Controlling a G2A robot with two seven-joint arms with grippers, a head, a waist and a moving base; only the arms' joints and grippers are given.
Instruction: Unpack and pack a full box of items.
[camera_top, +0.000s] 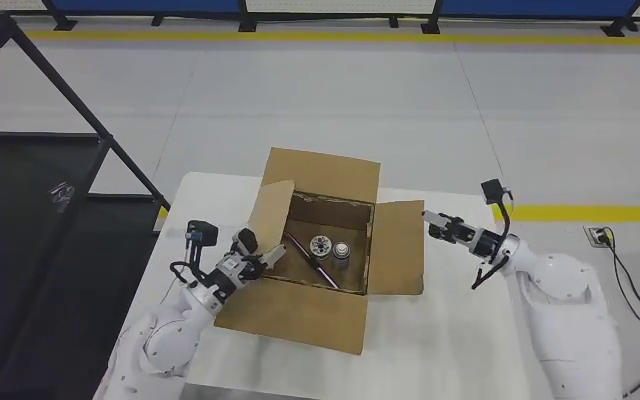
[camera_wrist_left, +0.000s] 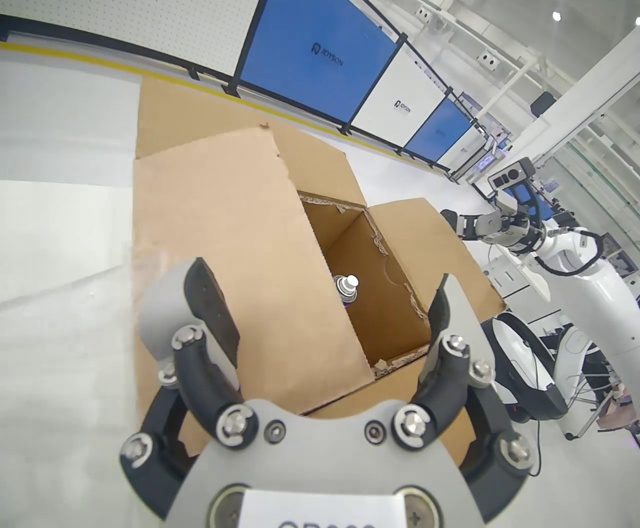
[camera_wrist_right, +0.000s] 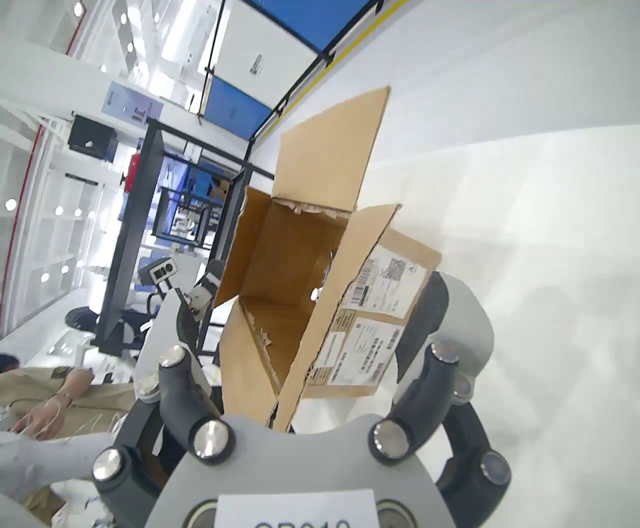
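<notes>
Cardboard box: centre of white surface, three flaps open, cans inside. Left gripper: at box's left flap, fingers wide, empty. Right gripper: beside right flap, fingers wide, empty.

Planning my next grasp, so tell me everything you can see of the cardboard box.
The brown corrugated cardboard box stands upright on the white table, three top flaps folded open and the left one leaning inward over the opening, with torn, ragged edges at the rim. Shipping labels are stuck outside on the right arm's side. Inside stand a spray can and other small items. The open left gripper sits by one side flap; contact is unclear.
</notes>
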